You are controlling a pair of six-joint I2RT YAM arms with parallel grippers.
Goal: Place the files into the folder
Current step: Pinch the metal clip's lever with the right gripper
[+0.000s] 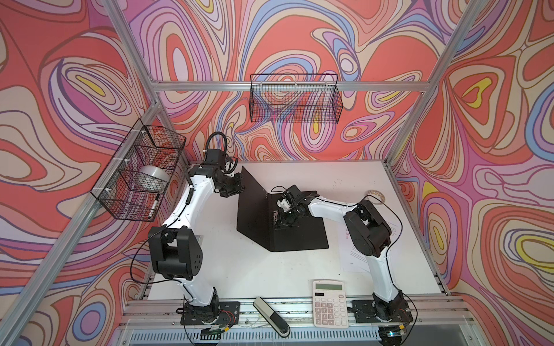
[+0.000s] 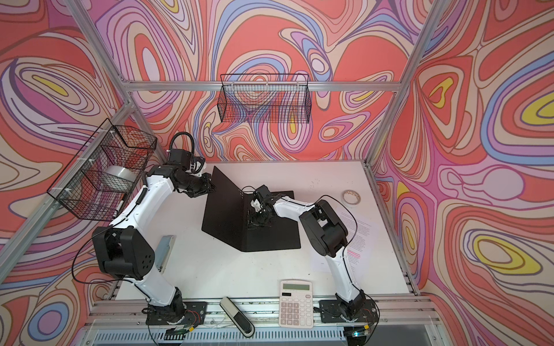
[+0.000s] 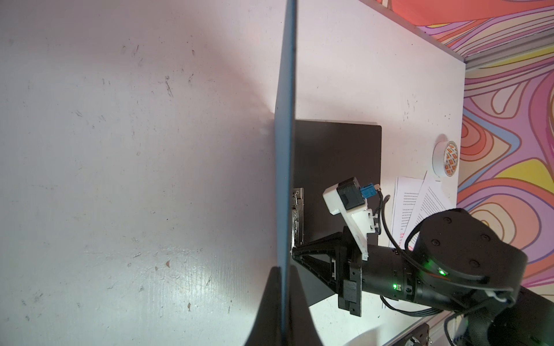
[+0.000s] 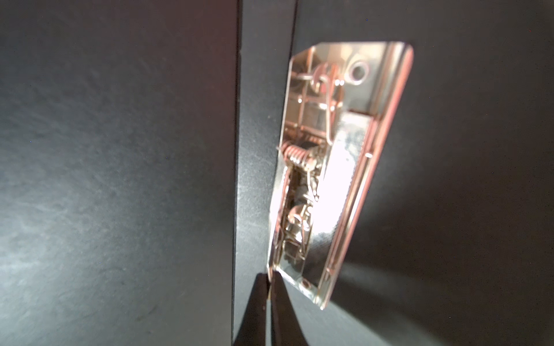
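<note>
Top views, near edge: calculator (image 1: 330,302) lies at the desk's (image 1: 269,269) front rim, well apart from the work.
Right edge: files (image 2: 364,236) lie flat, partly under the right arm, not yet in the folder.
Mid-desk: folder (image 1: 299,239) lies open with its black inside showing, one cover flat and the other stood up.
Spine: right pincer (image 4: 271,277) is clenched on the near corner of the metal clip (image 4: 338,167).
Far-left side: left pincer (image 3: 284,269) is clenched on the raised cover's edge.
Risk: so thin a nip may slip as the clip is levered, letting it snap shut.
Risk: a hard pull could drag the light folder, or tug the cover from the left grip so it falls over the clip.
</note>
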